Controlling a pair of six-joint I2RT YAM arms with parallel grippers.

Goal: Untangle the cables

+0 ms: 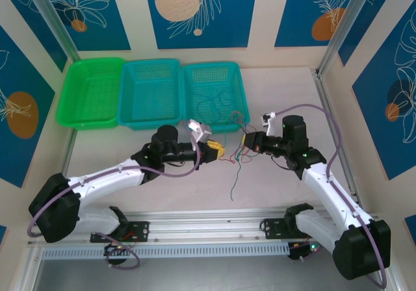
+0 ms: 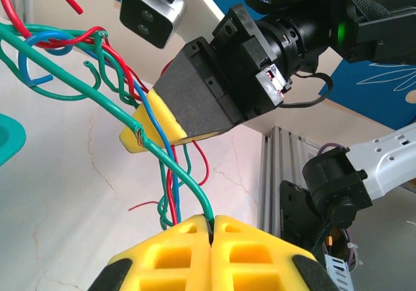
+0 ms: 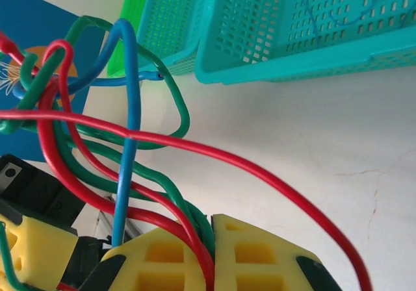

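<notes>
The cables (image 1: 238, 160) are a tangle of thin green, red and blue wires hanging between my two grippers above the table's middle, with loose ends trailing down to the tabletop. My left gripper (image 2: 212, 229) is shut on a single green cable (image 2: 175, 167) that runs up into the knot. My right gripper (image 3: 211, 239) is shut on a bunch of red and green cables (image 3: 194, 229), while a blue cable (image 3: 130, 141) passes beside its left finger. In the top view the left gripper (image 1: 218, 149) and the right gripper (image 1: 246, 141) face each other, a few centimetres apart.
Three baskets stand in a row at the back: a green basket (image 1: 91, 93), a teal basket (image 1: 151, 93) and a second teal basket (image 1: 227, 76) with a few thin wires lying in it. An aluminium rail (image 1: 208, 226) runs along the near edge.
</notes>
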